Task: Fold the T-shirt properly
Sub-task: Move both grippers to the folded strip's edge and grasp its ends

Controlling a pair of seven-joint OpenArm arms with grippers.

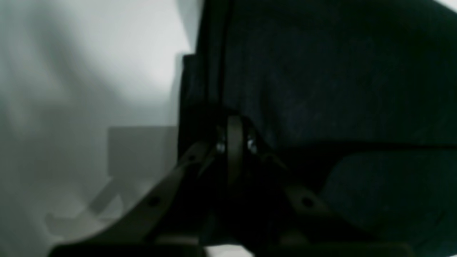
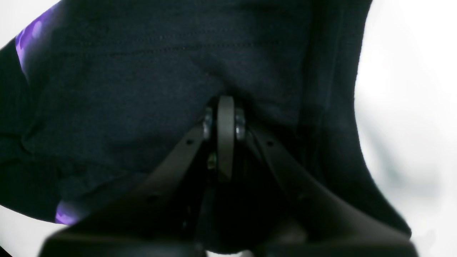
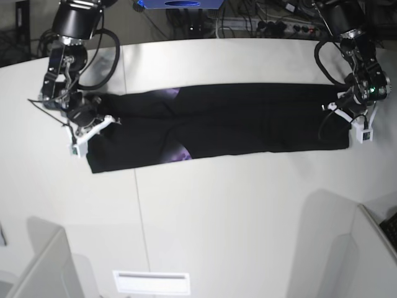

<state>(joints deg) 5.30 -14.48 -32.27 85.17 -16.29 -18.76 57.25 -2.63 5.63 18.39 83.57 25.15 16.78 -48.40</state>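
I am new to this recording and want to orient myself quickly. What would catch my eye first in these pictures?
The long black T-shirt stretches as a narrow band across the white table, with small patches of purple print showing near its middle. At each end an arm pinches the cloth: the right gripper at the base view's left end, the left gripper at its right end. Both wrist views show shut jaws buried in dark fabric.

Your left gripper and right gripper are both clamped tight, arms spread wide at opposite ends of the T-shirt.
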